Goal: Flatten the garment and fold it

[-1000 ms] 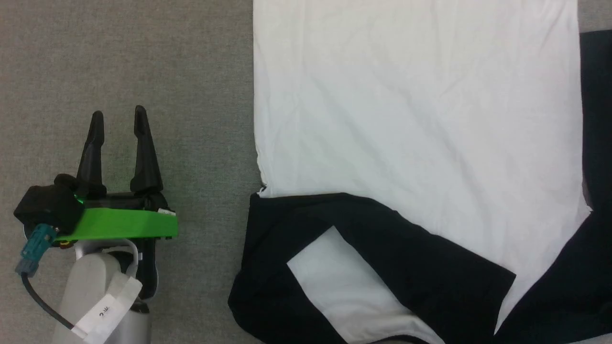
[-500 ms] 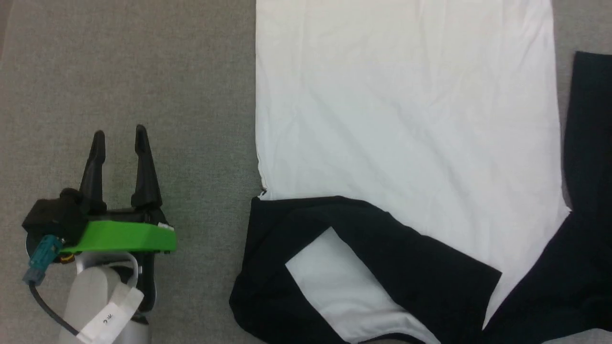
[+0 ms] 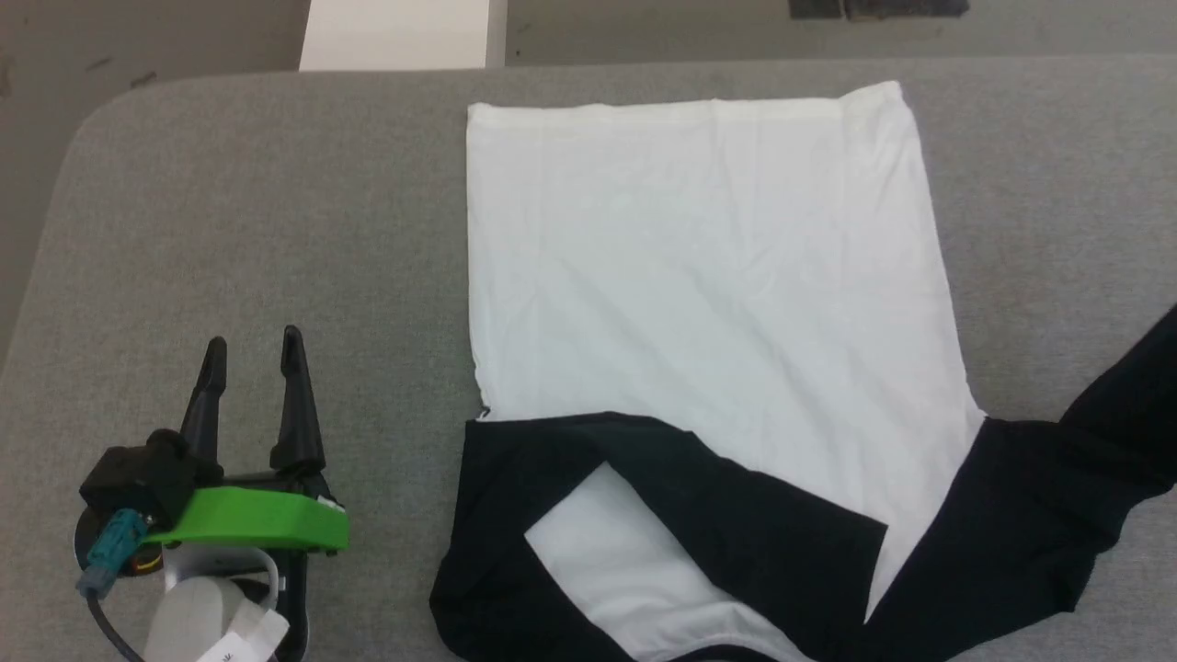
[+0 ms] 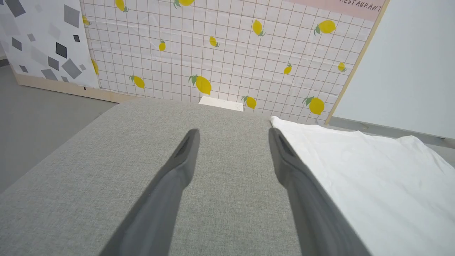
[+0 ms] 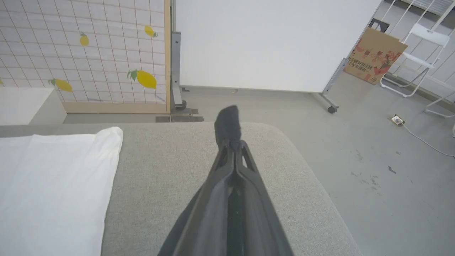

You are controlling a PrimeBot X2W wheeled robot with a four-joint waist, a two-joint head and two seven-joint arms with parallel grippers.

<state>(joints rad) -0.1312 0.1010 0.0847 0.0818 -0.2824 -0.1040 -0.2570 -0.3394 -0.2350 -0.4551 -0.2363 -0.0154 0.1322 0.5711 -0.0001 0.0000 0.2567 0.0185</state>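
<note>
1. Grip, nearest the robot: left gripper (image 3: 255,340) with fingers spread to the full and nothing between them, over bare table (image 3: 230,202) just beside the garment (image 3: 708,276). Right gripper (image 5: 230,149) with jaws pressed together on a tuft of black cloth, judged to be the end of the right sleeve (image 3: 1057,478).
2. Step in hand, as judged: folding, already under way. Right sleeve stretched outward toward the table's right side. Left sleeve (image 3: 736,515) doubled across the near chest in a slanting band, with a white patch framed inside its bend.
3. Next move, as judged: right sleeve to be carried inward across the body and let go.
4. Near cloth: matt black, limp and soft-edged, rumpled where layered.
5. Middle: white body panel, broad, roughly rectangular and thin, lying flat at mid-table with faint diagonal creases.
6. Far edge: straight hem, short of the table's rounded far rim. Table cover a coarse grey weave, padded-looking.
7. Beyond: rigid white box (image 3: 395,37) with square corners, and behind it a gridded screen (image 4: 213,42) printed with lemons.
</note>
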